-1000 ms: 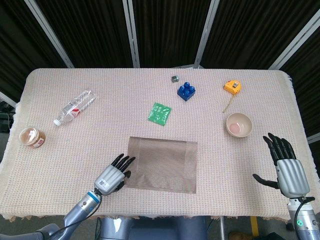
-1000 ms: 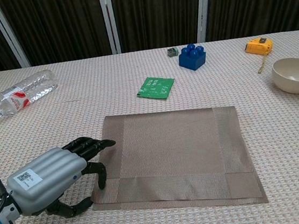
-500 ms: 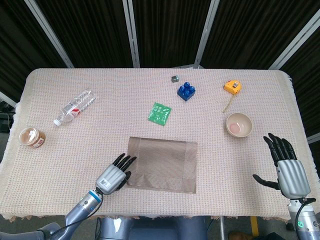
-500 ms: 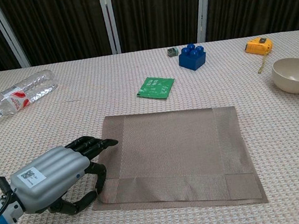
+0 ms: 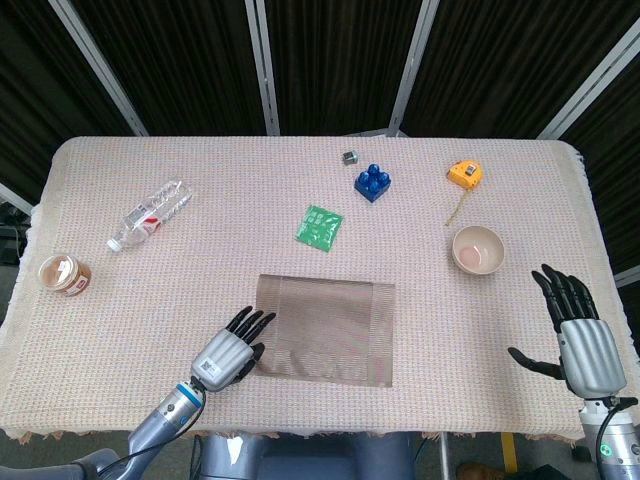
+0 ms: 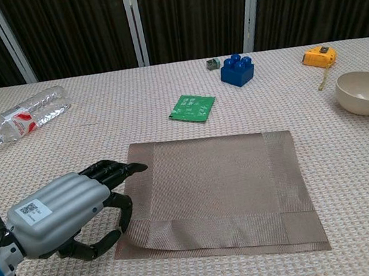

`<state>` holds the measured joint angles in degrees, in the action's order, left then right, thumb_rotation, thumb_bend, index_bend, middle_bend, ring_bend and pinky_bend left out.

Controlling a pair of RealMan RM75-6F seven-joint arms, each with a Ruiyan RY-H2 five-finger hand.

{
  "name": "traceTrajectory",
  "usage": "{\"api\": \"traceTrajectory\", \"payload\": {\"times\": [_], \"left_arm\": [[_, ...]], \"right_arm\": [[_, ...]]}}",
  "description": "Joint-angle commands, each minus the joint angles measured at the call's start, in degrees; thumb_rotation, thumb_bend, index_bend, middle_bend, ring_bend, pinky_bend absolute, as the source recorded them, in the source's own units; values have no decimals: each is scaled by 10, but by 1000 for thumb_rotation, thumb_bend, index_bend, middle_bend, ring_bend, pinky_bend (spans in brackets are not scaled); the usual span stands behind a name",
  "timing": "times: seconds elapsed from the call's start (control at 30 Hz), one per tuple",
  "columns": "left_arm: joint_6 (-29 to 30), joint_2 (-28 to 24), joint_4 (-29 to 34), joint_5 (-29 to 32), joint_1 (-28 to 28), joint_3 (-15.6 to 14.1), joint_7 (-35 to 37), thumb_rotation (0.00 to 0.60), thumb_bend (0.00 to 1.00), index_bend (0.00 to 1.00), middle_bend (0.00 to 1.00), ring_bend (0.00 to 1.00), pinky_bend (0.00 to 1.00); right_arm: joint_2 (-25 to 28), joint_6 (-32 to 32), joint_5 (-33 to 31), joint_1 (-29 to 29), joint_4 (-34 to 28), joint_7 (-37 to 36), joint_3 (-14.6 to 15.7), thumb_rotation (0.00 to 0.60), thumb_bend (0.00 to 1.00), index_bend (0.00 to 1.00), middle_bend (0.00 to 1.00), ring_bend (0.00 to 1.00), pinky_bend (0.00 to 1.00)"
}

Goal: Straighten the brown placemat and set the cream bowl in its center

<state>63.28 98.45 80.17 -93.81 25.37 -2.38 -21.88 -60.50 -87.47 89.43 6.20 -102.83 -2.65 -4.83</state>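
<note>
On the counter (image 5: 560,200) I count one brown placemat (image 5: 325,331) near the front edge, one cream bowl (image 5: 478,249) to the right, one clear plastic bottle (image 5: 149,214) at the left, one small brown jar (image 5: 64,274) at the far left edge, one green packet (image 5: 319,226) in the middle, one blue toy block (image 5: 372,182) and one tiny grey cube (image 5: 350,157) at the far side, one yellow tape measure (image 5: 464,175) at far right, and two robot hands, a left robot hand (image 5: 228,349) and a right robot hand (image 5: 580,338)
</note>
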Motion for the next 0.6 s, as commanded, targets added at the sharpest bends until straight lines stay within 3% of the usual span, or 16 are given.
{"api": "traceTrajectory", "payload": {"times": [0.03,0.27,0.37,0.47,0.6], "left_arm": [[4,-30,45,9,-3,1,-24,600,500,757,0,0,0],[13,-93,128,24,-9,1,-50,600,500,780,0,0,0],[20,-112,155,29,-6,15,-55,600,500,785,0,0,0],[23,-125,180,47,8,55,-63,600,499,787,0,0,0],[-11,-128,194,113,52,135,-62,600,500,792,0,0,0]], "right_arm": [[2,-3,2,-2,-2,-3,-1,600,0,0,0,0,0],[4,-5,6,-3,-3,-5,1,600,0,0,0,0,0],[4,-5,8,-3,-3,-2,1,600,0,0,0,0,0],[1,-2,9,-2,-3,4,2,600,0,0,0,0,0],[-5,8,-2,2,-1,12,1,600,0,0,0,0,0]]}}
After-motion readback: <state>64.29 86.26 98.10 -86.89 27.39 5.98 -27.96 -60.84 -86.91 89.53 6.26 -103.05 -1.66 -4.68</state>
